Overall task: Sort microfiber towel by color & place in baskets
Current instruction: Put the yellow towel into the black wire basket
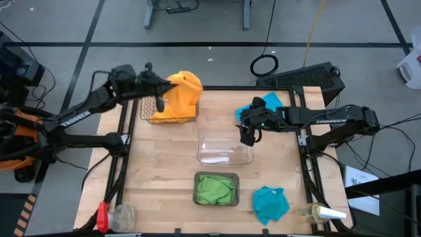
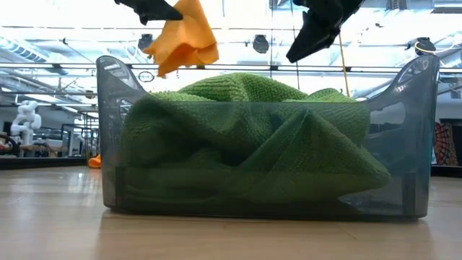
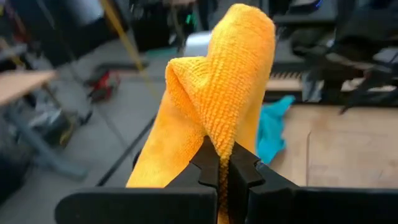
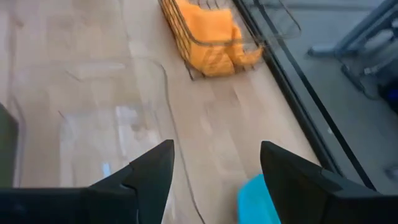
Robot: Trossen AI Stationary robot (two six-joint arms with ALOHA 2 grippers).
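Observation:
My left gripper [image 1: 162, 89] is shut on an orange-yellow towel [image 1: 185, 91] over the brown wire-mesh basket [image 1: 150, 112] at the table's far left. A second orange-yellow towel [image 4: 211, 38] lies in that basket. My right gripper [image 1: 248, 133] hangs open above the table, beside the far right corner of the clear tray [image 1: 225, 146]. The grey tray [image 1: 197, 189] near the front edge holds green towels [image 2: 245, 137]. One teal-blue towel [image 1: 266, 103] lies at the far right, another [image 1: 270, 204] at the near right. My left gripper pinches a bunched fold of the orange-yellow towel [image 3: 219, 140] between its two fingers [image 3: 208, 165], coming about level from the table's left. The towel [image 2: 184, 43] is lifted and hangs below the gripper over the basket. Whether its lower end touches the basket, I cannot tell.
A clear bottle with a red item [image 1: 113, 216] lies at the near left corner and another bottle [image 1: 320, 212] at the near right. A black box-like case sits past the far edge. Bare wood [image 1: 164, 158] shows left of the clear tray.

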